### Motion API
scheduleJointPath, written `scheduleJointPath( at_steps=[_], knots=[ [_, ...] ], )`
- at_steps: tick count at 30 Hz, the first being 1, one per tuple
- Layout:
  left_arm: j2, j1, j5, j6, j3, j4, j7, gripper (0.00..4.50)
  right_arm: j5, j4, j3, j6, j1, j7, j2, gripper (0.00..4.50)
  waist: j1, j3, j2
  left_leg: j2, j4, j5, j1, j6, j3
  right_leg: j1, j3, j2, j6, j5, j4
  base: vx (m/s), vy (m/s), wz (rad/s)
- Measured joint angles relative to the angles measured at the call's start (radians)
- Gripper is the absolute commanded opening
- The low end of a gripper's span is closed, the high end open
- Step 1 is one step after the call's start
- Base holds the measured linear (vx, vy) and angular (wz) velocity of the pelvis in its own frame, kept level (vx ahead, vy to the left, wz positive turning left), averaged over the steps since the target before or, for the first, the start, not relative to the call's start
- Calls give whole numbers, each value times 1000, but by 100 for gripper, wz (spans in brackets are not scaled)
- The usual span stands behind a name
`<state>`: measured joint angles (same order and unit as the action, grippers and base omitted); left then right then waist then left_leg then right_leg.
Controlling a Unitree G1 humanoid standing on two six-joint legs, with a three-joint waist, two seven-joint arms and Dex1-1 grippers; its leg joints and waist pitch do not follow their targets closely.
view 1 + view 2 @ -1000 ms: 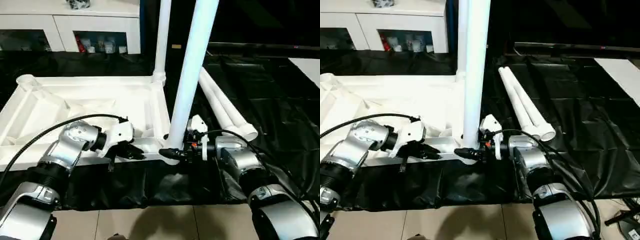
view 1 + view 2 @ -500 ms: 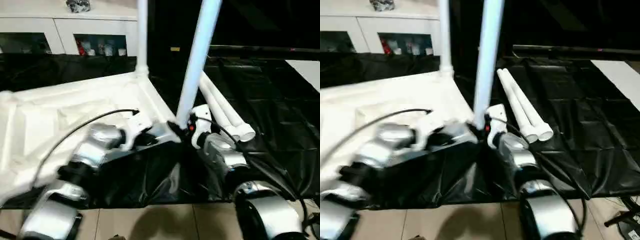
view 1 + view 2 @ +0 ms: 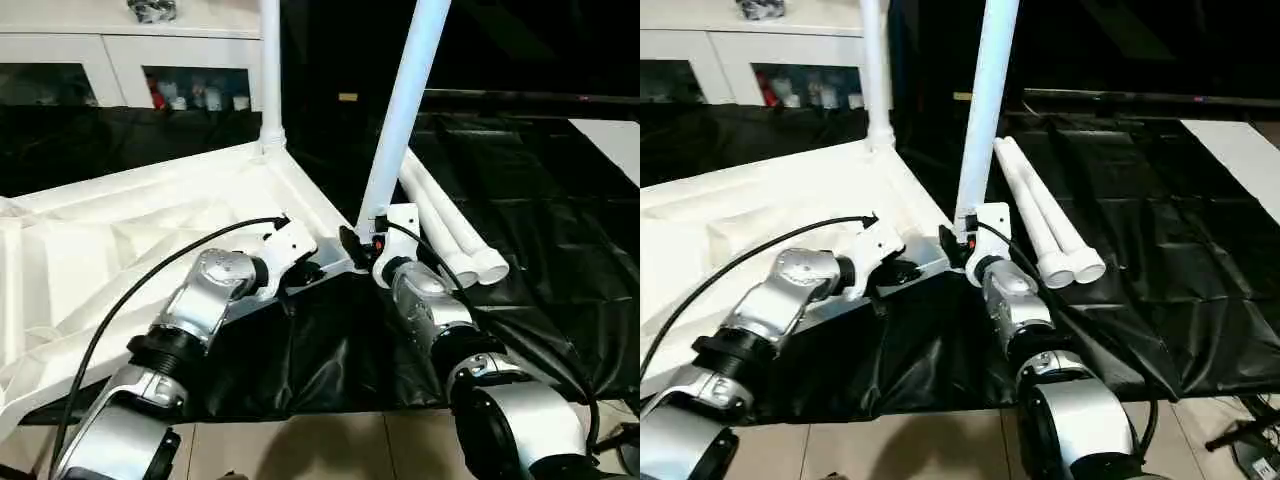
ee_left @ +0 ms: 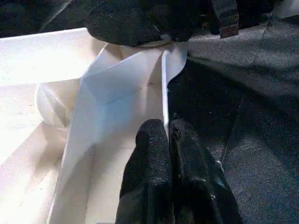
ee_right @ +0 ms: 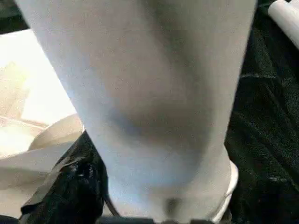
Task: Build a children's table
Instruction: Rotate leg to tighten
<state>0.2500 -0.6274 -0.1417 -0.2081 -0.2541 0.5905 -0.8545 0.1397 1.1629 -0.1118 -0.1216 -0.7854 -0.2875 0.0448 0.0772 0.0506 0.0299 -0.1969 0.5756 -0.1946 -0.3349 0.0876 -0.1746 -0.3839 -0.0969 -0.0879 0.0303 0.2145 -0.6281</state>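
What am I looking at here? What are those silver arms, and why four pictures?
The silver arms belong to a humanoid robot building a children's table. Two pictures come from cameras in its head, looking down; the other two from cameras on its wrists. The white table top lies upside down on black sheeting. One leg already stands in a far corner. The right gripper holds a second leg at the near corner. The left gripper, shut, rests at the rim. Two spare legs lie alongside.

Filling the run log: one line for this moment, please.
left gripper: shut, at tabletop rim | right gripper: around leg | spare legs: two
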Motion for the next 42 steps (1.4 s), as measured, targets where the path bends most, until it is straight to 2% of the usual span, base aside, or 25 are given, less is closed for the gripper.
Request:
scheduleJointPath(
  at_steps=[4, 6, 9, 13, 16, 20, 24, 28, 30, 33, 34, 37, 42],
  knots=[
    [30, 13, 11, 39, 1, -9, -34, 0, -3, 1, 5, -21, 1, -76, -5, 386, -12, 1, -1, -1, -1, 0, -5, 0, 0, -2, 0, 1, 0, 0, 1, 0, 0, 0],
    [46, 21, 21, 67, 1, -19, -62, 0, -29, 1, 35, -39, 1, -113, -20, 402, -14, 1, -1, -1, -2, 0, -11, 0, 0, -7, 0, 1, 0, 0, 2, 0, 0, 0],
    [74, 32, 42, 107, 1, -35, -117, 0, -48, -8, 70, -61, 16, -207, -58, 402, -13, 1, -2, -1, -1, 3, -19, -6, 0, -18, -1, 2, 0, 0, 1, 0, 0, 0],
    [107, 41, 53, 131, 1, -44, -179, 0, -60, -25, 100, -77, 41, -338, -104, 402, -12, 2, -3, -1, 1, 2, -21, -9, 0, -20, -1, 2, 0, 0, 0, 0, 0, 0],
    [142, 50, 78, 159, -5, -45, -259, 0, -69, -96, 145, -80, 80, -550, -181, 402, -3, 3, -5, -2, 6, 0, -23, -11, 0, -19, -1, 2, 1, 0, 0, 0, 0, 0],
    [176, 59, 95, 195, -18, -46, -337, 0, -67, -157, 183, -77, 109, -738, -238, 402, 9, 4, -6, -4, 10, -2, -22, -8, -2, -18, -1, 2, 2, -1, -3, 0, 0, 0],
    [199, 66, 110, 217, -28, -46, -402, 0, -66, -202, 228, -76, 122, -879, -271, 402, 12, 4, -7, -6, 11, -2, -20, -7, -3, -17, -1, 2, 2, -1, -3, 0, 0, 0],
    [210, 66, 110, 232, -33, -46, -427, 0, -74, -216, 255, -77, 121, -927, -286, 402, 13, 4, -7, -6, 11, -2, -19, -7, -4, -16, -1, 2, 2, -1, -3, 0, 0, 0],
    [212, 66, 110, 238, -35, -46, -431, 0, -87, -219, 269, -81, 120, -944, -294, 376, 13, 4, -7, -6, 11, -2, -19, -7, -4, -16, -1, 2, 2, -1, -3, 0, 0, 0],
    [215, 66, 109, 245, -36, -44, -437, 0, -101, -219, 273, -86, 117, -945, -296, 366, 12, 4, -7, -7, 11, -2, -19, -7, -4, -16, -1, 3, 2, -1, -3, 0, 0, 0],
    [215, 66, 109, 249, -36, -42, -439, 0, -101, -220, 273, -83, 117, -947, -296, 343, 12, 4, -7, -7, 11, -2, -19, -7, -4, -16, -1, 3, 2, -1, -3, 0, 0, 0],
    [216, 65, 109, 257, -36, -35, -447, 0, -101, -224, 273, -72, 117, -957, -296, 332, 13, 3, -7, -7, 11, -2, -18, -7, -4, -15, -1, 3, 2, -1, -3, 0, 0, 0],
    [216, 65, 112, 259, -36, -31, -451, 0, -90, -251, 275, -38, 128, -964, -292, 289, 13, 3, -7, -7, 11, -2, -17, -7, -4, -14, -1, 3, 2, -1, -4, 0, 0, 0]
  ],
)
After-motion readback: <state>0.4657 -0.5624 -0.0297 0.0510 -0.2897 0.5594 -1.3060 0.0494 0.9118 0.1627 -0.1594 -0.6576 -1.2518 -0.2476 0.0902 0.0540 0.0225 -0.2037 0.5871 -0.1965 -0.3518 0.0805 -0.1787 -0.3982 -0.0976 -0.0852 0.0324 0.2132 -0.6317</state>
